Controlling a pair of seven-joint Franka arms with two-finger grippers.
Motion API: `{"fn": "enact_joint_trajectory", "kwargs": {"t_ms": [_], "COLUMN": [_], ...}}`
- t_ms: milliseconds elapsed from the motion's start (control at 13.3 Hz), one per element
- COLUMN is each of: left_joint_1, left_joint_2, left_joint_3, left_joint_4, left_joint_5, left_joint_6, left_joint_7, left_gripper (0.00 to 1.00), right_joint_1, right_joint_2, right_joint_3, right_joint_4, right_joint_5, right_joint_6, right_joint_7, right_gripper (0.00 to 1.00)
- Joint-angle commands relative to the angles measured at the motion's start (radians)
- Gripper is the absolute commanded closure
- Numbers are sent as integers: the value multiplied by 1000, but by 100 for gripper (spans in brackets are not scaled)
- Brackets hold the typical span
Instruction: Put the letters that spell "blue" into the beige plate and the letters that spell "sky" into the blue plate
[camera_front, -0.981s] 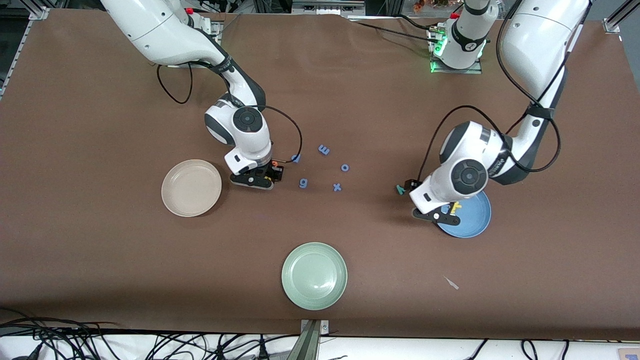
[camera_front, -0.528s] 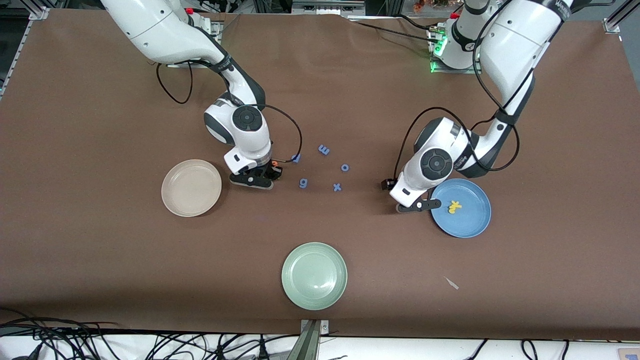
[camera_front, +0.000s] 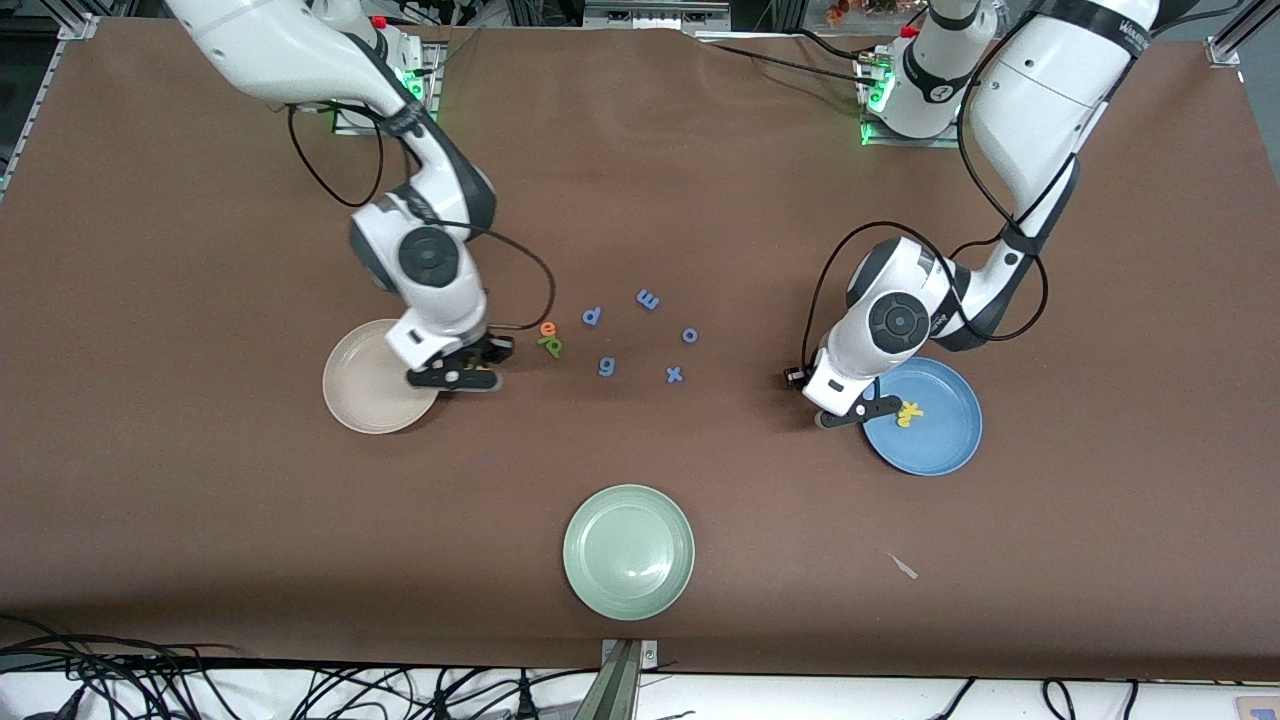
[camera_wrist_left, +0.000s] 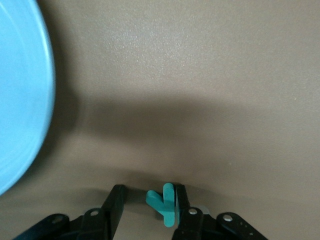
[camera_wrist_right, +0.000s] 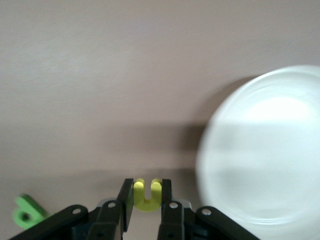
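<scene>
brown cloth (camera_front: 700, 180) covers the table. right gripper (camera_wrist_right: 147, 200), over the beige plate (camera_front: 365, 385)'s edge, pinches the yellow u (camera_wrist_right: 147, 194); orange e (camera_front: 547, 327) and green b (camera_front: 551, 346) lie near on the cloth. left gripper (camera_wrist_left: 147, 205), beside the blue plate (camera_front: 940, 440), is closing around the teal y (camera_wrist_left: 165, 202); yellow letters (camera_front: 908, 412) lie in that plate.

Both arms wore glossy white shells broken by dark grey bands at the joints, and each wrist carried a round dark grey cap with a ringed centre. A thin black cable looped loosely from each forearm down to the wrist, and green lights glowed at the bases, each topped by a small red knob. The left hand (camera_wrist_left: 146, 212) and the right hand (camera_wrist_right: 147, 200) were black, with flat fingers and silver screws on their mounts.
</scene>
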Motion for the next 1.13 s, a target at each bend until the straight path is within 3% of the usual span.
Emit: {"fn": "enact_joint_trajectory", "kwargs": {"t_ms": [0, 75, 151, 302, 377, 528, 754, 1056], "left_joint_1": [-5, -8, -8, -9, -9, -9, 3, 53], "left_joint_2": [-4, -3, -3, -4, -11, -49, -89, -107], "left_joint_3": [-3, -3, -3, -3, -3, -2, 1, 69], "left_joint_4": [-17, -17, -17, -14, -12, 3, 110, 126], "left_joint_5": [-12, -12, -12, -12, -12, -3, -3, 42], "left_joint_6": [11, 11, 11, 5, 1, -68, -319, -348], "left_joint_7": [-23, -24, -24, -24, -23, -11, 109, 385], "left_gripper": [62, 63, 69, 93, 98, 100, 100, 99], "right_joint_1": [-38, -44, -44, -46, -47, -47, -44, -26], "right_joint_2": [-76, -76, -76, -76, -74, -71, -33, 41], "right_joint_3": [-55, -66, -66, -66, -66, -63, 25, 90], "right_joint_4": [-32, -42, -61, -89, -89, -80, -34, -20], "right_joint_5": [55, 56, 56, 56, 56, 64, 137, 128], "right_joint_6": [-61, -62, -55, -35, -33, -35, -33, 100], "right_joint_7": [-232, -240, -234, -228, -228, -165, 100, 421], "right_gripper": [75, 70, 65, 46, 27, 25, 26, 26]}}
